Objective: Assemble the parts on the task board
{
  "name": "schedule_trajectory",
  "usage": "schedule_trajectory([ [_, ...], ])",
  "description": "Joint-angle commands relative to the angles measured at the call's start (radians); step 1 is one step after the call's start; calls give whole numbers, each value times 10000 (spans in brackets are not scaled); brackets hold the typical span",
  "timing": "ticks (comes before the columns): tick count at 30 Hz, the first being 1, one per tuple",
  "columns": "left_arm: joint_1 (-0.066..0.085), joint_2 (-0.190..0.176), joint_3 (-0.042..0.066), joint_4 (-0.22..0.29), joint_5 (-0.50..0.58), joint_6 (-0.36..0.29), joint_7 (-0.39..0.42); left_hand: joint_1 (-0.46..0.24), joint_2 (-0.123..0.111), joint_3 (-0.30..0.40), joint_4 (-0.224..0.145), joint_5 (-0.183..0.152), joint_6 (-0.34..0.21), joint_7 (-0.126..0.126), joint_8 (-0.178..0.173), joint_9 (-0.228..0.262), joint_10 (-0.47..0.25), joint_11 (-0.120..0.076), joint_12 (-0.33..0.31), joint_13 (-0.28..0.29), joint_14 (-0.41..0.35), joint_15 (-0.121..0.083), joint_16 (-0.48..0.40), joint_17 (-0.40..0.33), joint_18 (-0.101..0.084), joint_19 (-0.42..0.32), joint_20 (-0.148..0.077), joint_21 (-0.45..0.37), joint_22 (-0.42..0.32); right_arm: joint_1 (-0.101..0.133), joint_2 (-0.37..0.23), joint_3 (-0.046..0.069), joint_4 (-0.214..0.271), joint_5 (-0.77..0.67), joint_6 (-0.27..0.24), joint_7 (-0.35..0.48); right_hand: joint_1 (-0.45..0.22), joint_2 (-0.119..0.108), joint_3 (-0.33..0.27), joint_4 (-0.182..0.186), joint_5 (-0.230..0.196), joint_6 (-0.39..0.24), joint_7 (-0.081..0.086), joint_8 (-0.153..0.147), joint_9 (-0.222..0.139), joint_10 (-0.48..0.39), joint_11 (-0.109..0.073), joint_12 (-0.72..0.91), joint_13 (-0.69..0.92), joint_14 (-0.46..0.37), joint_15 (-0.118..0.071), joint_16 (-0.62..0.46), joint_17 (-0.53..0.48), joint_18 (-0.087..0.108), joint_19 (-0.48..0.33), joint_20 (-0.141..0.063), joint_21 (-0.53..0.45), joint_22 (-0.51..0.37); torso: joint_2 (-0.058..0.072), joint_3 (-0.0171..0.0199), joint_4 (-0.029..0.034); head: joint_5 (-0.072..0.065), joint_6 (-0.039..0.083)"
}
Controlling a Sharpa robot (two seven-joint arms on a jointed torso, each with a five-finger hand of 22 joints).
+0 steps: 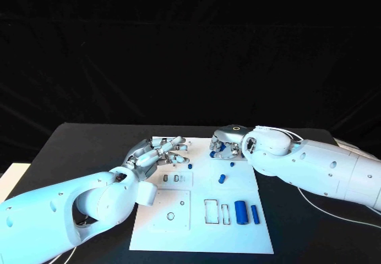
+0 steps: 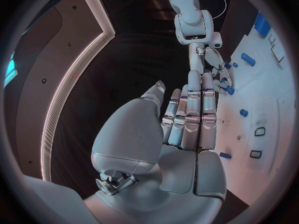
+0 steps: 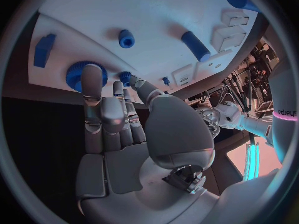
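Observation:
The white task board [image 1: 199, 220] lies mid-table. My left hand [image 1: 163, 152] hovers over its far left corner, fingers straight and holding nothing [image 2: 190, 114]. My right hand [image 1: 226, 145] is at the board's far edge, its fingers curled down [image 3: 109, 119]. One fingertip lies over a blue gear [image 3: 74, 76], and the thumb tip is beside a smaller blue gear [image 3: 126, 75]. Nothing is gripped. Loose blue parts on the board: a short cylinder [image 1: 223, 177], a thick cylinder [image 1: 240, 212], a slim bar [image 1: 255, 213] and a small peg [image 1: 190, 165].
Rectangular and round slots [image 1: 212, 212] mark the board's near half, with small sockets [image 1: 176, 178] by my left wrist. A blue block [image 3: 44, 50] lies near the board's edge. Black table [image 1: 87, 148] surrounds the board, and a white cable [image 1: 317, 206] trails at the right.

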Motion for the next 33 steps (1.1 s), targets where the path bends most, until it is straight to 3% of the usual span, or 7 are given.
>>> schedule_trajectory([
  [1,14,19,9,47,41,255,-19,-80,-10,3,-64,35,0,18,-37,7,14,33,-35,12,-106,12,57,35,86,-59,-5,9,6,4,56,2,-35,-222,210,-107,58,7,77,-9,-68,82,21,-27,-2,54,44,-36,-11,298,-54,49,27,-17,-91,14,59,36,50,9,2,4,13],
  [11,14,29,9,67,41,294,-65,-110,-4,29,-121,36,-51,81,-66,13,-47,123,-76,34,-911,172,-142,164,61,-563,136,-251,-115,4,177,0,-139,-228,266,-104,173,34,310,79,-196,185,28,-24,3,141,46,-27,-37,286,-51,216,185,-24,-205,32,368,304,95,11,19,-9,18],
  [18,14,25,9,65,41,461,-89,-139,36,89,-172,36,-77,174,-67,17,-193,270,-126,14,-1890,457,-1137,-270,75,-1346,450,-817,-427,4,226,-3,-206,-250,277,-85,386,91,568,87,-646,375,-9,22,28,319,-6,24,-30,288,-92,397,365,-40,-277,19,705,625,125,7,31,-6,12],
  [27,13,41,9,48,41,617,-66,-117,102,166,-324,41,-273,271,-212,-20,-1023,494,-232,-166,-2580,781,-2315,-1138,110,-1755,765,-1307,-716,3,255,-4,-214,-253,-240,-64,580,231,851,99,-1060,592,-40,91,66,517,-69,83,-7,298,-158,578,544,-86,-267,6,1104,1055,150,-9,57,-33,36],
  [33,13,36,9,33,42,612,-37,-93,174,246,-422,44,-121,222,-190,-6,-1346,501,-185,-156,-2677,812,-2632,-1467,133,-1473,789,-1297,-714,2,254,-4,-154,-221,-865,-60,585,276,931,146,-1139,643,-45,102,73,559,-74,87,-6,287,-167,596,555,-90,-295,6,1180,1122,167,-11,81,-38,69],
])
